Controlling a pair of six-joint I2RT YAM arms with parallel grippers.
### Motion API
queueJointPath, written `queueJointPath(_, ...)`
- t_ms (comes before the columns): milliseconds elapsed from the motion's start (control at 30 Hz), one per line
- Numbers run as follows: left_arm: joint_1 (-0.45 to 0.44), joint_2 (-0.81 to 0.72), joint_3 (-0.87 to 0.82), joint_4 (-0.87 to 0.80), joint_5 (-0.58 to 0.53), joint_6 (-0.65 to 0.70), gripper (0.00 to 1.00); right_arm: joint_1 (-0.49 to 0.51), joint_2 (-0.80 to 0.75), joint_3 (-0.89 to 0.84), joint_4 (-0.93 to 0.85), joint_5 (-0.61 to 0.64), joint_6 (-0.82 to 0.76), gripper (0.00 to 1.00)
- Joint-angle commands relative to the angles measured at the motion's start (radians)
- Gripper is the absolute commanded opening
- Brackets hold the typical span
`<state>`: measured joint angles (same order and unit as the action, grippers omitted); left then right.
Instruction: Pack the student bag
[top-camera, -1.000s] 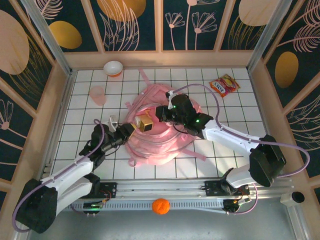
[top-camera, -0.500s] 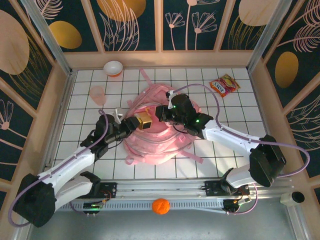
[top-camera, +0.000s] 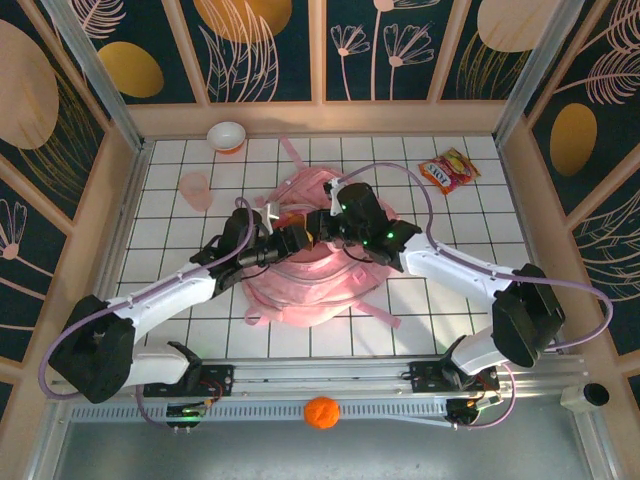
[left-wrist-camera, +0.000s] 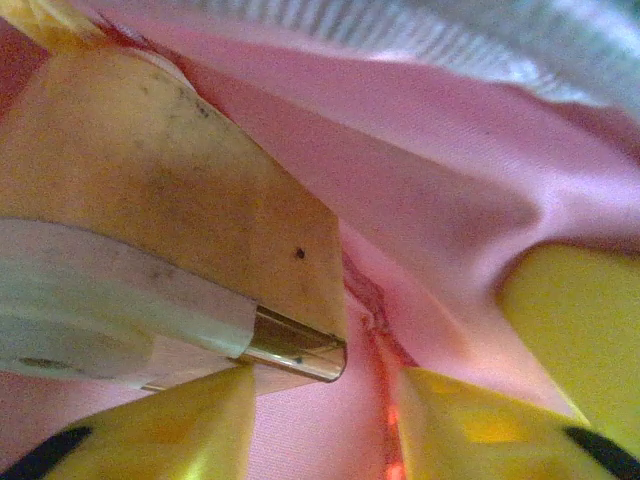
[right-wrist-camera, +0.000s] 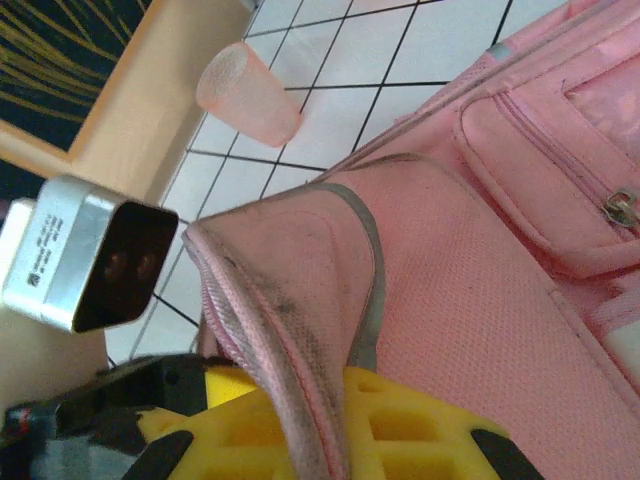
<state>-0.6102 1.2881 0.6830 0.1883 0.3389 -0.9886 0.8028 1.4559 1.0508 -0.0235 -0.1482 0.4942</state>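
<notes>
The pink student bag (top-camera: 310, 280) lies mid-table with its straps spread out. My right gripper (top-camera: 318, 226) is shut on the lifted rim of the bag's opening (right-wrist-camera: 300, 300), and the fabric is pinched between its yellow fingers (right-wrist-camera: 420, 430). My left gripper (top-camera: 288, 240) reaches into that opening. Inside the bag its jaws (left-wrist-camera: 320, 400) stand apart, with pink lining showing between them. A tan box with a white band and a shiny edge (left-wrist-camera: 170, 200) lies against the left finger (left-wrist-camera: 150, 430) and is not pinched.
A white bowl (top-camera: 227, 135) and a pink cup (top-camera: 194, 187) sit at the back left, and a snack packet (top-camera: 448, 169) at the back right. An orange ball (top-camera: 321, 411) lies in front of the rail. Loose straps (top-camera: 385, 312) trail over the tiles.
The left arm has pushed forward and to the right, carrying the tan box into the bag's opening, and its jaws have widened off the box. The right gripper keeps hold of the rim.
</notes>
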Motion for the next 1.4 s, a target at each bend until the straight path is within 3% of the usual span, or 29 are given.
queueJointPath(0, -0.003, -0.081, 0.019, -0.058, -0.047, 0.083, 0.54, -0.021, -0.034, 0.055, -0.016, -0.107, -0.142, 0.0)
queueJointPath(233, 0.053, -0.298, -0.044, -0.143, -0.166, 0.277, 0.77, -0.072, -0.1, 0.04, -0.354, -0.176, -0.665, 0.0)
queueJointPath(333, 0.104, -0.344, -0.04, -0.148, -0.202, 0.346, 0.8, -0.107, -0.142, 0.015, -0.44, -0.182, -0.803, 0.0)
queueJointPath(433, 0.109, -0.331, -0.003, -0.184, -0.162, 0.61, 0.78, -0.125, -0.191, -0.021, -0.494, -0.191, -0.936, 0.0)
queueJointPath(533, 0.11, -0.315, 0.026, -0.242, -0.104, 1.006, 0.78, -0.127, -0.24, -0.059, -0.529, -0.178, -1.018, 0.04)
queueJointPath(600, 0.112, -0.297, 0.046, -0.308, -0.084, 1.292, 0.78, -0.143, -0.273, -0.066, -0.544, -0.18, -0.999, 0.24)
queueJointPath(667, 0.127, -0.274, 0.047, -0.344, -0.065, 1.49, 0.78, -0.156, -0.308, -0.066, -0.544, -0.202, -0.934, 0.42)
queueJointPath(800, 0.135, -0.165, 0.087, -0.504, 0.017, 1.821, 0.75, -0.163, -0.373, -0.045, -0.532, -0.29, -0.735, 0.51)
queueJointPath(933, 0.135, -0.046, 0.146, -0.546, 0.033, 1.951, 0.75, -0.138, -0.391, -0.095, -0.371, -0.34, -0.467, 0.51)
queueJointPath(1033, 0.135, 0.027, 0.177, -0.536, 0.051, 2.01, 0.75, -0.055, -0.335, -0.146, -0.203, -0.284, -0.307, 0.46)
queueJointPath(1133, 0.135, 0.094, 0.214, -0.57, 0.071, 2.06, 0.74, -0.005, -0.237, -0.141, -0.172, -0.201, -0.255, 0.37)
queueJointPath(1267, 0.132, 0.117, 0.196, -0.524, 0.123, 2.084, 0.73, -0.007, -0.146, -0.182, -0.223, -0.097, -0.246, 0.2)
queueJointPath(1367, 0.121, 0.141, 0.178, -0.538, 0.144, 2.163, 0.67, -0.017, -0.129, -0.204, -0.266, -0.046, -0.266, 0.12)
